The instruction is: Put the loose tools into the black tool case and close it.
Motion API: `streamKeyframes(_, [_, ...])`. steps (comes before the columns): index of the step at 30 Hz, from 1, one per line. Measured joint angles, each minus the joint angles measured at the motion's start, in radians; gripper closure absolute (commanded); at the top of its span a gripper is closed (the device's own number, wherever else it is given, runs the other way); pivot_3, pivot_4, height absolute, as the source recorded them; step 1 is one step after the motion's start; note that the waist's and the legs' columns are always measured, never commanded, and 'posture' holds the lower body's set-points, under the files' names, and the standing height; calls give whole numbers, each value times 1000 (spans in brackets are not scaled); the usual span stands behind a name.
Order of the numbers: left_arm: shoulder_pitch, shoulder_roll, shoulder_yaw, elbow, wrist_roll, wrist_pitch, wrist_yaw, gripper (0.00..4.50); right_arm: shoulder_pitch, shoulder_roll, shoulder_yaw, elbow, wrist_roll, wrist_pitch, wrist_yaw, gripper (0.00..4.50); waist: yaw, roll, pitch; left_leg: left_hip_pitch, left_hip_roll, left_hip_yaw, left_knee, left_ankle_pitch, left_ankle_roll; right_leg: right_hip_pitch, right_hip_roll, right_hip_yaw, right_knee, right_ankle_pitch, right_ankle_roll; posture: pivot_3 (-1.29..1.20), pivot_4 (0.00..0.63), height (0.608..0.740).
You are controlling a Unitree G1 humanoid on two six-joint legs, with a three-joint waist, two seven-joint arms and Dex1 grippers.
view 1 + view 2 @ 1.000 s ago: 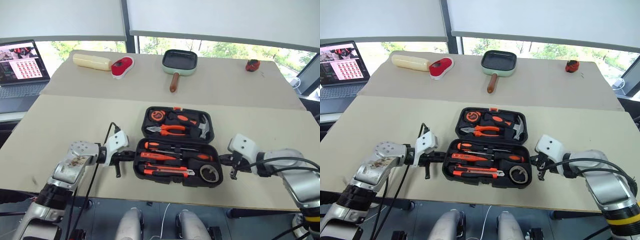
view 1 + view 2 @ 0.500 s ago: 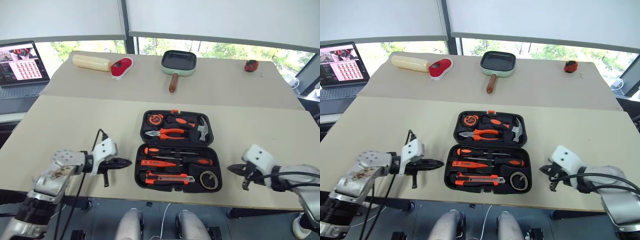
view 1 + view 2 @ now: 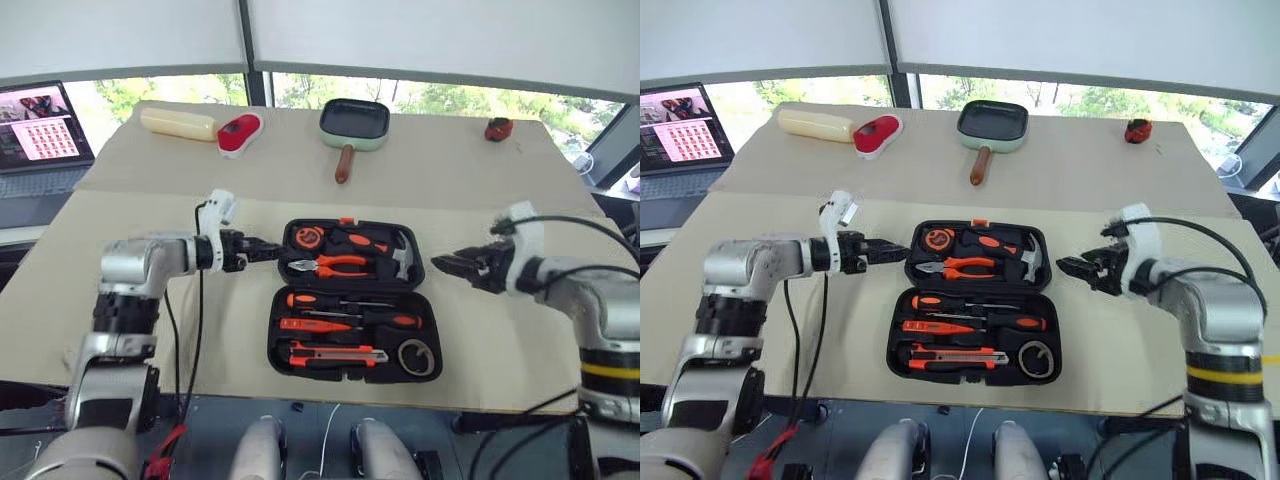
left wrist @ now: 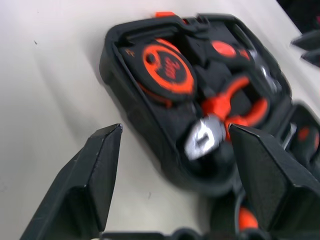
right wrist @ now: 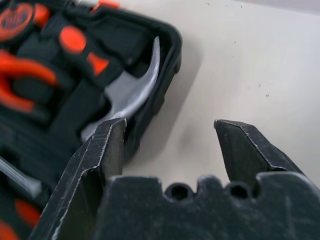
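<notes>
Tool case (image 3: 352, 300) lies open flat on the tabletop (image 3: 140, 300), near the front edge, straight ahead of me. All the loose tools look seated in the near half: two long screwdrivers (image 3: 350, 310) side by side, the utility knife (image 3: 335, 353) below them, the tape roll (image 3: 418, 356) in the near right corner. A third thin tool lies among the screwdrivers; I take it for the small tester, but can't make it out surely. Far half holds pliers (image 3: 335, 264), hammer (image 3: 405, 256) and a round orange-black tape measure (image 3: 314, 237). I spot no tool lying loose on the tabletop near the case.

Judgement: loading is done; what's left is folding one half onto the other and snapping the orange latch (image 3: 346, 221) at the far edge.

Left end effector (image 3: 268, 249): arm reaches in from the left, fingers pointing toward the far half's left edge, just short of it. Left wrist view shows the jaws spread wide, nothing between them, case corner ahead.

Right end effector (image 3: 447, 264): mirrors it from the right, aimed at the hammer side, a gap of bare tabletop between tips and case. Jaws parted, empty.

Frying pan (image 3: 354, 125) and other odds sit well back, out of play.
</notes>
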Motion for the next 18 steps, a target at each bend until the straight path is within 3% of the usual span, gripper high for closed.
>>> streamKeyframes(4, [-11, -23, -1, 54, 5, -1, 37, 1074, -64, 31, 28, 83, -12, 26, -53, 1375, 2, 0, 0, -4, 0, 0, -2, 0, 0, -4, 0, 0, 0, 0, 0, 0, 150, 740])
streamKeyframes(7, [-4, -32, 0, 67, 7, -5, 62, 1863, -93, 43, 45, 153, -27, 18, -74, 2153, 4, 0, 0, -10, -1, 1, -1, 1, -1, -13, -2, 1, 7, 0, 0, 0, 150, 740])
streamKeyframes(14, [20, -44, 15, 23, -1, -22, 67, 4435, -96, 49, 77, 134, -18, 11, -72, 4485, 7, 1, -1, -7, -1, 1, -1, 2, -3, -11, -2, 1, 9, 0, 0, 0, 150, 740])
streamKeyframes(18, [37, -53, 29, -4, -6, -18, 77, 4475, -86, 54, 69, 95, -16, 34, -89, 4500, 8, 0, -1, -7, -1, 0, 1, 2, -3, -11, -2, 1, 11, 0, 0, 0, 150, 740])
